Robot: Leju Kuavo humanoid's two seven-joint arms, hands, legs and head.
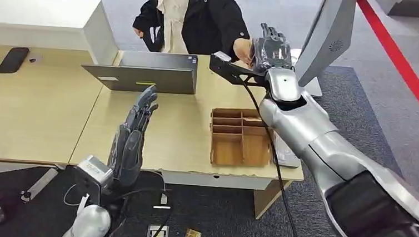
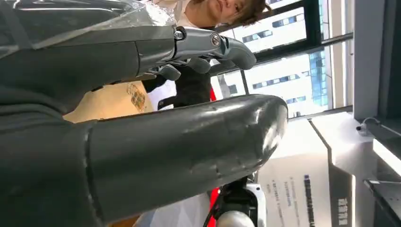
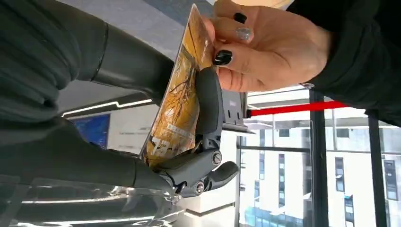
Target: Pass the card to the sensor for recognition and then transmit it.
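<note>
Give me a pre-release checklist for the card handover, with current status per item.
1. Card in the right hand: ok, its fingers press against the card's face.
2. Person's hand on the card: ok, it pinches the card's far end.
3. Right arm extended toward the person across the table: ok.
4. Left hand clear of the handover: ok, it is raised over the table's near edge, fingers straight, holding nothing.
5. Sensor read done: cannot tell.
6. Cable along the right arm clear of the wooden tray: cannot tell, it crosses the tray in the head view.
</note>
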